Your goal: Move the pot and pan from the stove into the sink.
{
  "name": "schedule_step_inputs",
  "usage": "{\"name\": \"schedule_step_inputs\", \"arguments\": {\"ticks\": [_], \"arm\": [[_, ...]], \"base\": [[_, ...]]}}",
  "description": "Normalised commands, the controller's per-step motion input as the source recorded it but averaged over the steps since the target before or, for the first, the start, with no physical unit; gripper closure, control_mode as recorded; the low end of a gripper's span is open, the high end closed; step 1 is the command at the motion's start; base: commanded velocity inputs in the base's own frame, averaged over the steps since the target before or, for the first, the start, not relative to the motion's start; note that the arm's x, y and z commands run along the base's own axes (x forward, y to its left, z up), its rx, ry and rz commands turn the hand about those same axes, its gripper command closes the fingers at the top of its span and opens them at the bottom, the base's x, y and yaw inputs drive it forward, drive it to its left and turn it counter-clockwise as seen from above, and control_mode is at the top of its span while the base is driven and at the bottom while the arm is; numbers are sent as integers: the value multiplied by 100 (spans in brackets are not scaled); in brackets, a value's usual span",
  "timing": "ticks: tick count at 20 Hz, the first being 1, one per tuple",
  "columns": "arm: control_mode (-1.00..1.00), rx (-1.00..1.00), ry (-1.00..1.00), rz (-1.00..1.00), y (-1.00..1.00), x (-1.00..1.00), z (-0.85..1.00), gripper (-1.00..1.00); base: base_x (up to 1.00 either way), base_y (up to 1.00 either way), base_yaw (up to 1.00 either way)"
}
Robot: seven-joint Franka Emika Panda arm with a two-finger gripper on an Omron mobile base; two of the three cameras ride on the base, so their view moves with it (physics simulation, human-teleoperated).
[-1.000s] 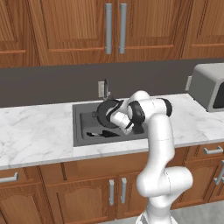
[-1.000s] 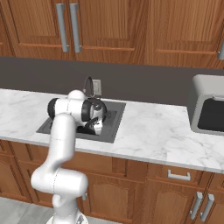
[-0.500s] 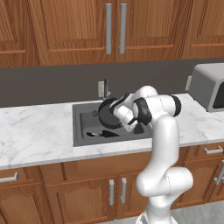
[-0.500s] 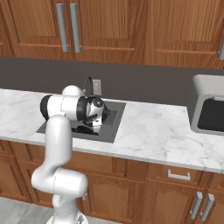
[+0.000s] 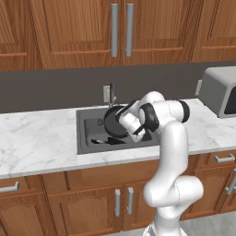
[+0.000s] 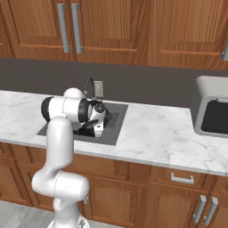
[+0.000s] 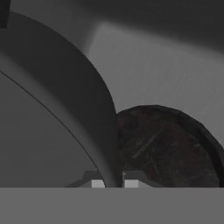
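Two things belong in the sink, and the pan already lies flat on its floor. The gripper is clamped on the pot by its rim wall — held tilted above the basin, near the faucet. Best lower it level, beside the pan — not onto it — before letting go.
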Motion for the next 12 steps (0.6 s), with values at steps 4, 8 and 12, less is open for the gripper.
{"name": "schedule_step_inputs", "arguments": {"ticks": [4,8,12], "arm": [[-100,0,0,0,0,1,1,-100],[-100,5,-2,-2,0,0,58,-100],[-100,9,-1,0,0,-9,98,-100]], "base": [[0,0,0],[0,0,0],[0,0,0]]}}
